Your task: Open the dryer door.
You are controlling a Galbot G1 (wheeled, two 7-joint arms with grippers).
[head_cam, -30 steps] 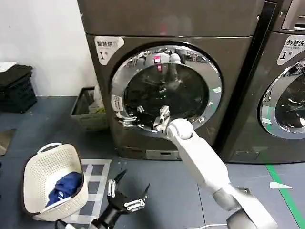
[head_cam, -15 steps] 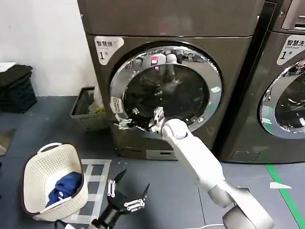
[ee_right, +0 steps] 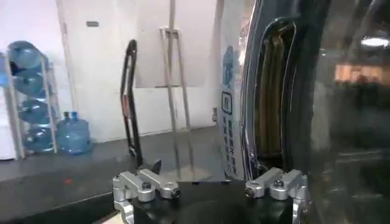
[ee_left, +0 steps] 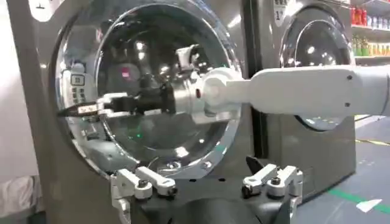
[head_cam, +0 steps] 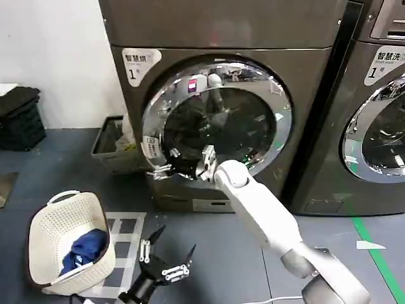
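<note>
Left gripper (head_cam: 166, 261), black with silver-capped fingers, hangs low over the grey floor (head_cam: 215, 253) beside the taped grid, fingers spread and holding nothing; idle. Just left of it stands the white perforated plastic laundry basket (head_cam: 47, 235) with a blue garment in it.

Right gripper (head_cam: 166, 168), on the long white arm, reaches up and leftward to the left edge of the large round dryer door (head_cam: 218, 120) with its wide shiny chrome ring around dark glass; in the left wrist view the slim fingers (ee_left: 91, 109) lie against the chrome rim at the handle recess (ee_right: 271, 97); whether they are clenched on the rim or merely hooked behind it cannot be told from these views.

Change over the last second: the right gripper has shifted only slightly left and down, its fingers already at the lower-left rim; the white elbow has followed. The chrome ring's left edge now sits a little further left and looks slightly wider there, which probably means the latch side has begun to lift off the dark grey dryer front (head_cam: 316, 126), though the gap itself is not clearly visible.

Judgement: door at most cracked, still largely against the cabinet; the main outward swing remains to be done. Neighbouring machine (head_cam: 380, 114) at right untouched.
</note>
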